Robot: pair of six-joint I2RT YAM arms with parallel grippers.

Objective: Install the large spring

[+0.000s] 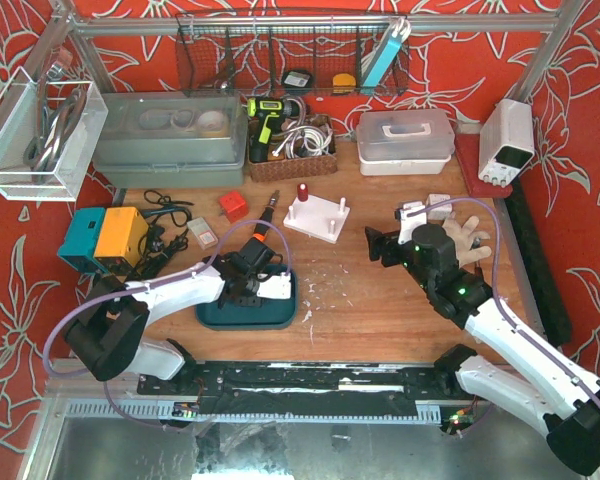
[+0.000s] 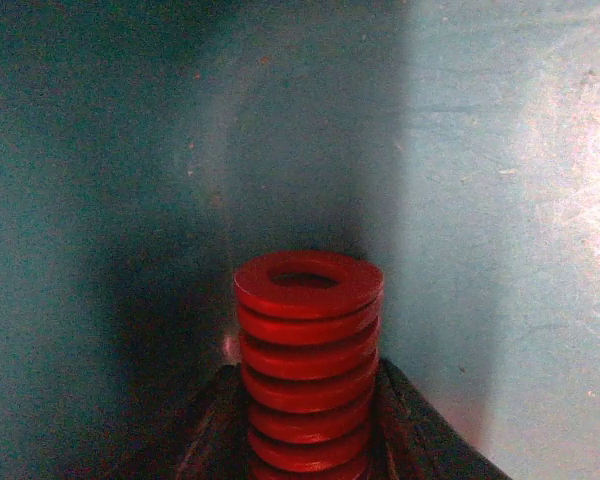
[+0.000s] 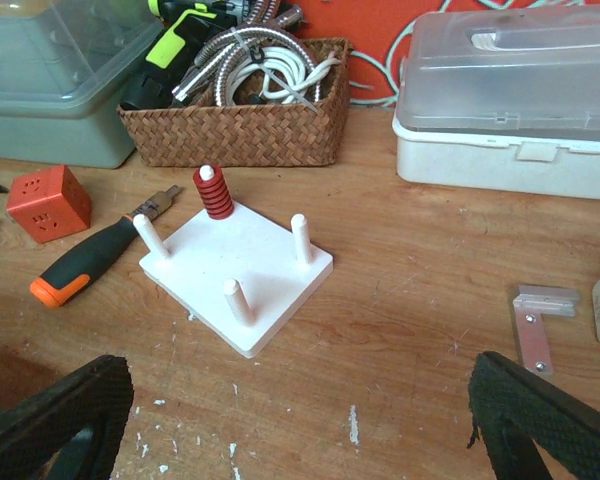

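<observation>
Wooden table [image 1: 380, 310], red floral cloth on the walls behind. At left we note the left gripper [image 1: 248, 288] down in the teal tray [image 1: 212, 316]. Its dark fingers [image 2: 417, 432] press against both sides of the large red spring [image 2: 308, 340], with the tray's teal floor close behind it. Centre: white peg board [image 3: 250, 268], a small red spring [image 3: 214, 193] on its far peg. Right: the right gripper [image 1: 376, 246] hovers near the board, its fingers spread wide around bare tabletop.

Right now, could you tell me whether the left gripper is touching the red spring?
Touching. The left wrist view shows the left gripper with a dark finger pressed against each side of the red spring, no gap visible.
</observation>
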